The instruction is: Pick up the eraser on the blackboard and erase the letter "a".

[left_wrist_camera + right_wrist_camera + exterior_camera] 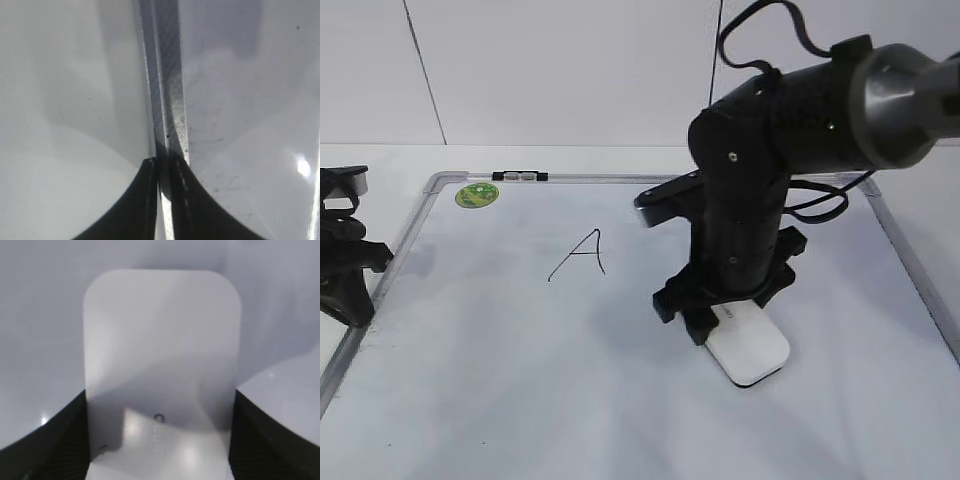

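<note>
Resting at the left silver metal frame edge [167,100] of the large white dry-erase blackboard [520,380], the black left gripper [162,165] has its fingers pressed together over the rail. Broad bare board lies open around the angular black marker "A" [582,255], below the round green sticker [477,195]. Right of it, the black right gripper [720,320] pinches the glossy white round-cornered eraser [160,350], whose base sits flat on the board, well inside the right frame.

White eraser [750,350] lies flat on the blackboard [520,380].
</note>
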